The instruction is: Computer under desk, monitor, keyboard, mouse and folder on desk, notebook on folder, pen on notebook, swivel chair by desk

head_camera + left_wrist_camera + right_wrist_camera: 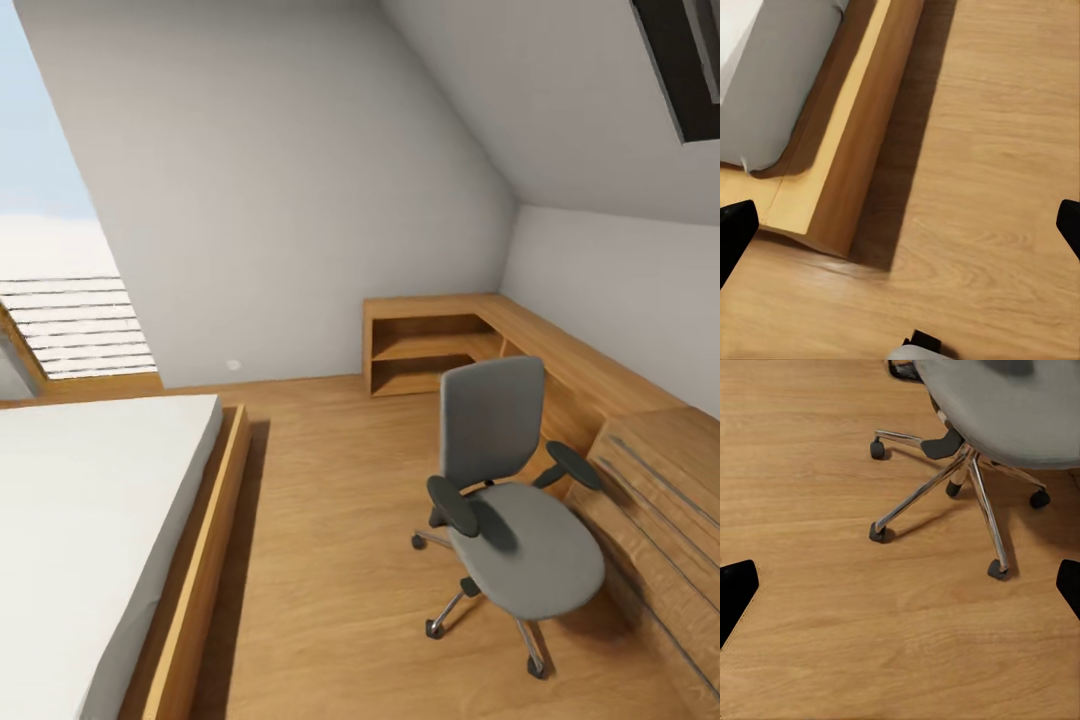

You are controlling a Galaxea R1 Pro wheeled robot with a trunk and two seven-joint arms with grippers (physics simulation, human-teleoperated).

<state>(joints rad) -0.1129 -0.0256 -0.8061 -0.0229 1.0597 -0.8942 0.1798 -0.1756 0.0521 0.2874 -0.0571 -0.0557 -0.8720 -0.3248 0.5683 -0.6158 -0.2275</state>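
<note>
The grey swivel chair (520, 480) stands on the wood floor at the right, its back toward the low cabinets and its seat (530, 550) bare. In the right wrist view the chair's seat (1012, 412) and chrome star base (967, 487) lie just ahead of my right gripper (900, 592), which is open over bare floor. My left gripper (900, 232) is also open, hanging above the floor beside the bed frame (847, 150). The desk, computer, monitor, keyboard, mouse, folder, notebook and pen are out of view.
A bed with a white mattress (90, 520) on a wooden frame (200, 560) fills the left. Low light-wood cabinets (440, 345) run along the far and right walls, with drawers (670, 510) close behind the chair. Open floor (330, 560) lies between bed and chair.
</note>
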